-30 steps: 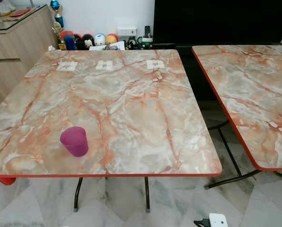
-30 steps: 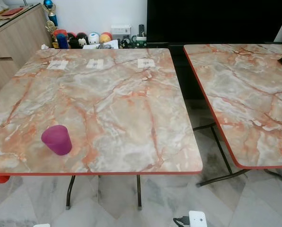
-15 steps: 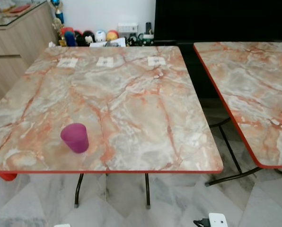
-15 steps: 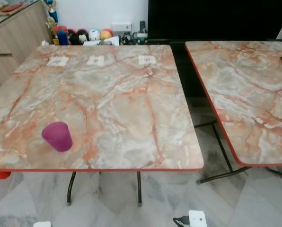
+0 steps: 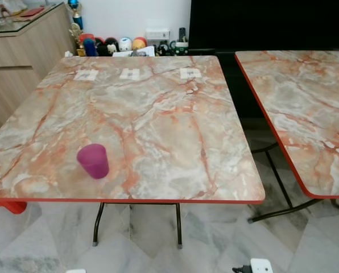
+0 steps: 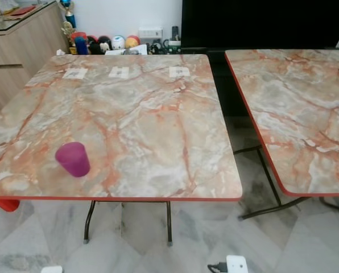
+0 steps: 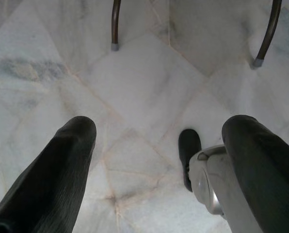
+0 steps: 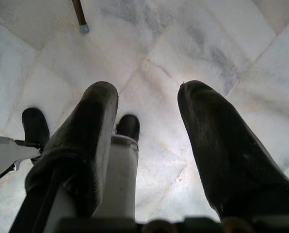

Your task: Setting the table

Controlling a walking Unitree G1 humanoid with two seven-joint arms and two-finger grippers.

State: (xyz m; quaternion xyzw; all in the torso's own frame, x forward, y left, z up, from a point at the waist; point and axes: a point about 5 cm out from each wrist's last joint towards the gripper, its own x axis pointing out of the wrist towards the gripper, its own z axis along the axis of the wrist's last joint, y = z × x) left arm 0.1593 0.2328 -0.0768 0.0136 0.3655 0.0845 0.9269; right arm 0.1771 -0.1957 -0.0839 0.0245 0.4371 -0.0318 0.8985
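A purple plastic cup stands upright on the marble-patterned worktop, near its front edge and toward the robot's left corner, with bare surface all around it. Three small white paper labels lie in a row along the far edge of the same worktop, well apart from the cup. A second marble-patterned worktop with the same red rim stands to the right, a gap of floor between the two.

The cup is far from both sets of fingers. The left gripper hangs low at the robot's side, pointing down at the white marble floor tiles; its two black fingers are spread wide with nothing between them. Beyond them are two dark metal table legs and one of the robot's black feet. The right gripper also hangs pointing down at the floor, its fingers held apart and empty, with the robot's silver leg and black feet below.

Behind the worktop, a wooden cabinet stands at the left, and a row of small colourful toys lines the wall.
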